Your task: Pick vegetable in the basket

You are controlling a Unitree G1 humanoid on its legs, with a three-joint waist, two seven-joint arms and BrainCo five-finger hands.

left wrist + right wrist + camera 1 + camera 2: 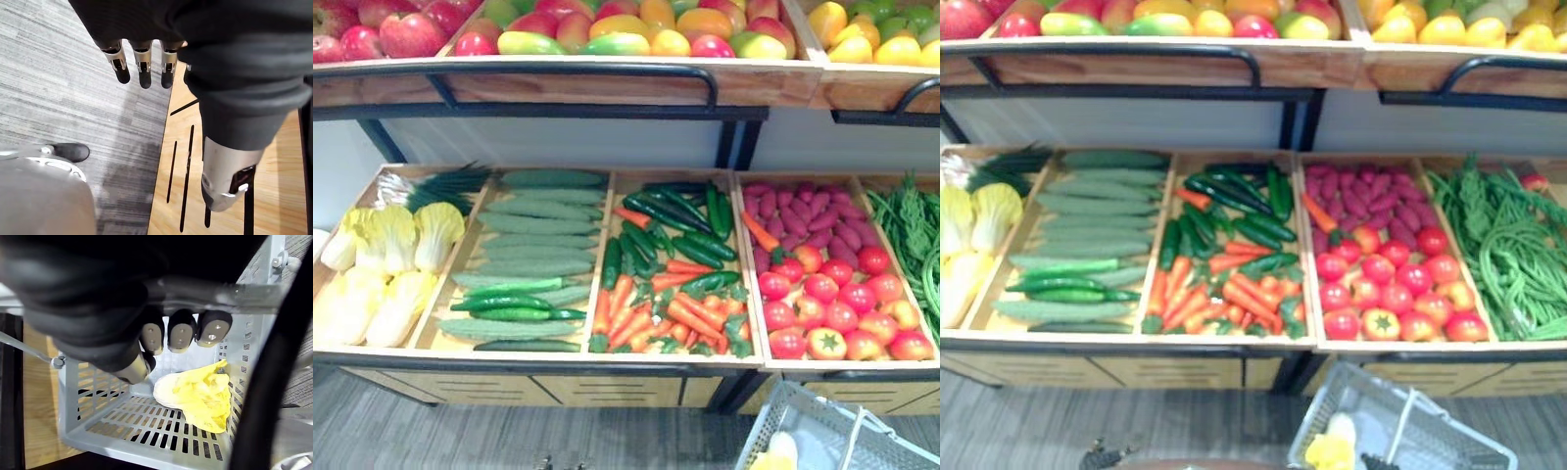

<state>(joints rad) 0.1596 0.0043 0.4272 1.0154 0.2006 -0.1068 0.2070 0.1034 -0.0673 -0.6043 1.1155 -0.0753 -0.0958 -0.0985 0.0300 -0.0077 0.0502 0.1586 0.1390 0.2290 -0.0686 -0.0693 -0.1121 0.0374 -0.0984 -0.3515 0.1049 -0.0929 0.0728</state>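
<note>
A grey plastic basket [1459, 441] hangs low in front of the stand, at the lower right. A pale yellow cabbage [200, 394] lies on its slotted floor, also seen as the cabbage [1332, 448] from above. My right hand [180, 333] has its fingers curled round the basket's metal handle [244, 293]. My left hand [142, 66] hangs with straight fingers beside the stand's wooden side [274, 186], holding nothing. On the stand lie more cabbages [391, 255], cucumbers [533, 245], green peppers [675, 230], carrots [656, 313], tomatoes [832, 304] and green beans [911, 235].
An upper shelf [607, 83] of apples and mangoes overhangs the back of the vegetable crates. A black metal rail [538, 362] runs along the stand's front edge. Grey striped floor [73, 98] lies below my left hand.
</note>
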